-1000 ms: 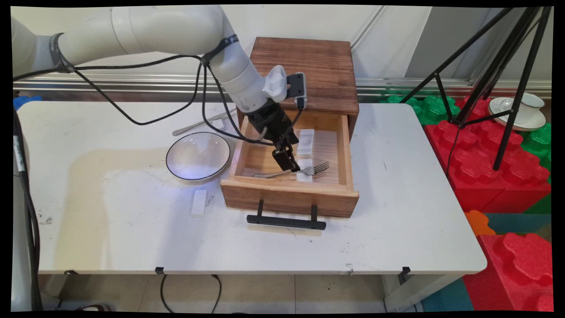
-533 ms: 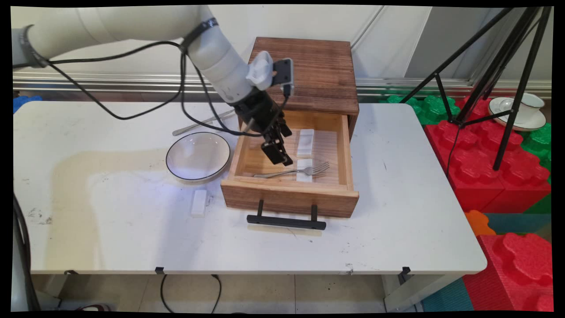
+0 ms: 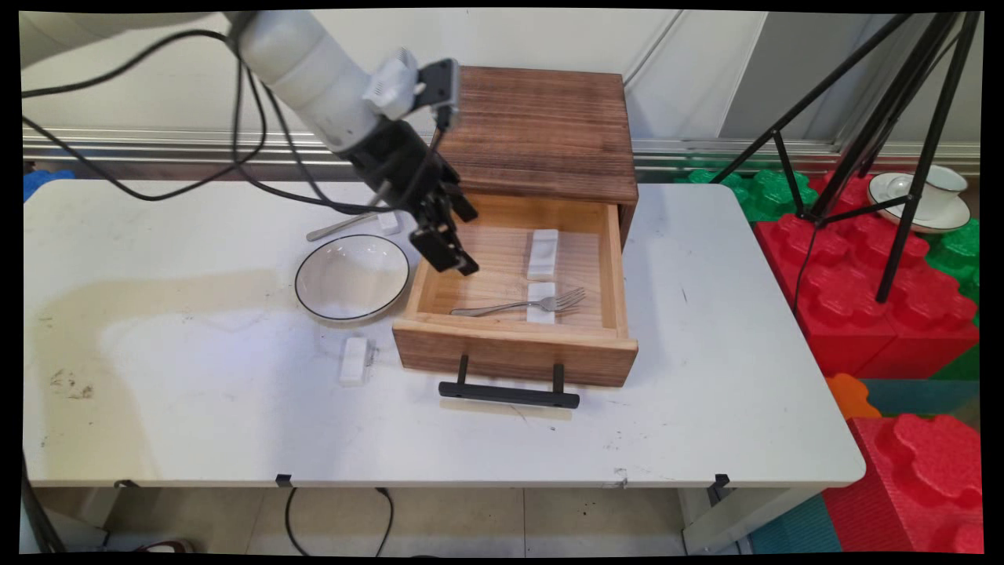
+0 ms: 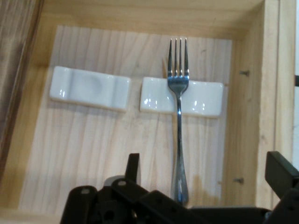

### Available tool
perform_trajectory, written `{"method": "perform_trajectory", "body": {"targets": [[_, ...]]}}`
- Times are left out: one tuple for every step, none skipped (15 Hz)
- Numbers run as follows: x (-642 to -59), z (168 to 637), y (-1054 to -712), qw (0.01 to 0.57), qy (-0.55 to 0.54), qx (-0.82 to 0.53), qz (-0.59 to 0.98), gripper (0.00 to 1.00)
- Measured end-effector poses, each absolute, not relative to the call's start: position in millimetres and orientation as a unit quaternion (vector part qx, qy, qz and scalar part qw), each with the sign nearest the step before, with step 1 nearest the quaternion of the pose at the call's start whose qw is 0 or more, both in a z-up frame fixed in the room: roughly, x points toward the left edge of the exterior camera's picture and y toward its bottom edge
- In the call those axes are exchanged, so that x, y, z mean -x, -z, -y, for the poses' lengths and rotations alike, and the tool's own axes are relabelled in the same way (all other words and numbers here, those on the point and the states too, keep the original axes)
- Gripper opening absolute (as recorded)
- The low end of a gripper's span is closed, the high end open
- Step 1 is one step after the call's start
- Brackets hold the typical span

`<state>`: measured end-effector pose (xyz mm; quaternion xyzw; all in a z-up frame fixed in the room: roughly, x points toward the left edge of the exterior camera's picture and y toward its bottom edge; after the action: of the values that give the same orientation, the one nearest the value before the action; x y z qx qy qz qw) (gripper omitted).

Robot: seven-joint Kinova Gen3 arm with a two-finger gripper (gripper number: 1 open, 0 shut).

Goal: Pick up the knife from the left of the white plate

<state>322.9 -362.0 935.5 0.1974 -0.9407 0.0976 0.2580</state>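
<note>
Black fingers (image 4: 281, 169) stand apart and hold nothing; the gripper (image 3: 453, 255) hangs above the left rear part of the open wooden drawer (image 3: 514, 349), clear of everything inside it. Below and ahead of the fingers a metal fork (image 4: 178, 122) lies flat on the drawer floor, untouched, its neck resting across a white ceramic rest (image 4: 203, 98); in the hand view its handle runs down between the two fingers toward the linkage. A second white rest (image 4: 89, 87) lies just beside the first, bare. In the main view the fork (image 3: 519, 304) sits near the drawer's front wall. Left of the drawer stands a white bowl (image 3: 352, 277) with a dark rim, with a small white block (image 3: 354, 360) near it on the white table (image 3: 706, 392). Behind the bowl lies a metal utensil (image 3: 339, 226).
</note>
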Motion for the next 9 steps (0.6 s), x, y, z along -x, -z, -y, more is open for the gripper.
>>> {"method": "perform_trajectory", "body": {"targets": [[-330.3,356.5,-941.9,0.259,-0.099,-0.2,0.94,1.0],[-336.6,352.1,-947.3,0.259,-0.1,-0.202,0.939,1.0],[-344.7,346.8,-953.5,0.259,-0.101,-0.205,0.939,1.0],[-352.9,341.9,-959.6,0.258,-0.103,-0.209,0.938,1.0],[-359.9,338.3,-964.5,0.257,-0.104,-0.212,0.937,1.0],[-368.1,334.5,-970.3,0.256,-0.106,-0.216,0.936,1.0],[-372.8,332.5,-973.3,0.255,-0.107,-0.219,0.936,1.0],[-379.9,329.7,-977.6,0.253,-0.109,-0.222,0.935,1.0],[-384.7,328.2,-980.3,0.252,-0.11,-0.224,0.935,1.0]]}}
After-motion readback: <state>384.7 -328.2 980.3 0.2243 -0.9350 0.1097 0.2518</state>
